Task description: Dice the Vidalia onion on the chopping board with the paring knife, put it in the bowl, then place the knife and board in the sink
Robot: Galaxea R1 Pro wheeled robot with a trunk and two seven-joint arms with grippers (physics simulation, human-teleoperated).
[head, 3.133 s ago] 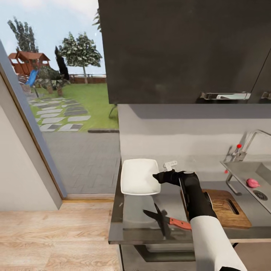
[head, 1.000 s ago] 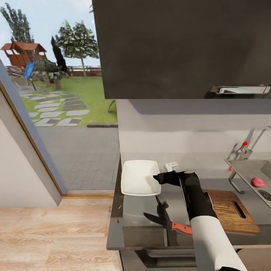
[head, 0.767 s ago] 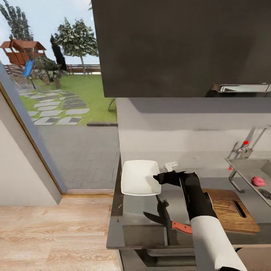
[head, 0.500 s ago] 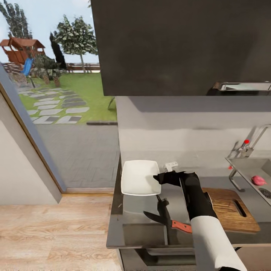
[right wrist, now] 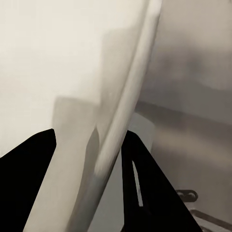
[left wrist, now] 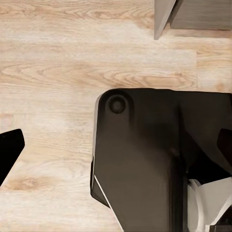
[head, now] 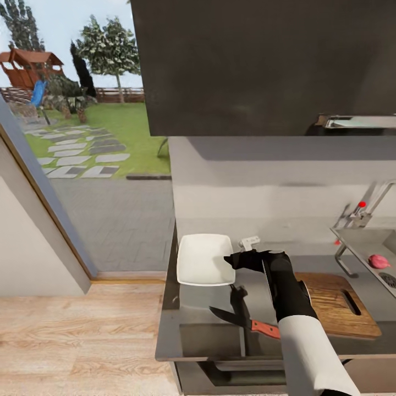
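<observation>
- My right gripper (head: 230, 260) sits at the middle of the bowl's right edge, at the left end of the countertop (head: 187, 308). In the right wrist view the bowl's white rim (right wrist: 128, 96) runs up between the two dark fingers (right wrist: 140, 188), which stand on either side of it. I judge the jaws closed on the rim, holding the bowl.
- The Vidalia onion (head: 378, 260) lies far to the right of that hand, in the sink (head: 357, 242), just beside the drain (head: 388, 279). The reach runs rightward along the counter, across the chopping board (head: 336, 312).
- The right arm is the one up over the counter, so it is nearer the onion. In the left wrist view the left gripper (left wrist: 113, 145) points down at the wood floor, well away from the counter. One fingertip (left wrist: 9, 150) shows at one edge and another at the opposite edge, so I read it as spread wide and empty.
- The onion looks small, rounded and pinkish red, resting on the grey basin floor, whole and uncut.
- The board lies flat between bowl and sink, long axis left to right, handle slot toward the sink.
- The paring knife (head: 245, 323) lies near the front edge, dark blade pointing left, orange-red handle toward the board and partly behind my forearm.
</observation>
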